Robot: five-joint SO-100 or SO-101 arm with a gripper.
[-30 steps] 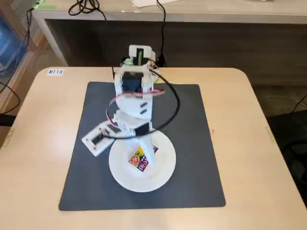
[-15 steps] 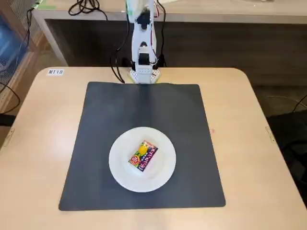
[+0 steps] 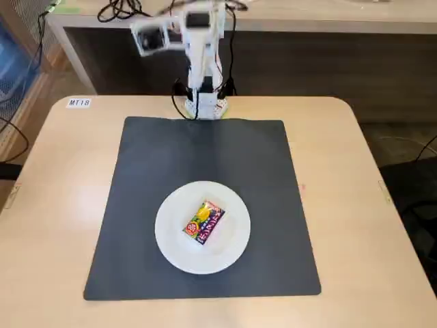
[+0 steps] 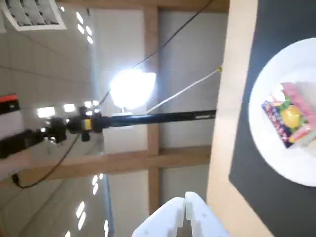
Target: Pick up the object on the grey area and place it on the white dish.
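I'm reading this as the wrap-up step: the packet (image 3: 204, 221) is lying flat on the dish (image 3: 171, 239), roughly centred, w/ the dish sitting on the mat (image 3: 150, 171) toward its near edge in the fixed view. The arm (image 3: 198, 55) is folded up at the far side of the table (image 3: 54, 205), well apart from the dish. In the wrist view the gripper (image 4: 186, 203) is showing fingers together, nothing btwn them, cam tilted toward the ceiling. I'm judging placement done; next move prob just parking the arm, no more reach needed.
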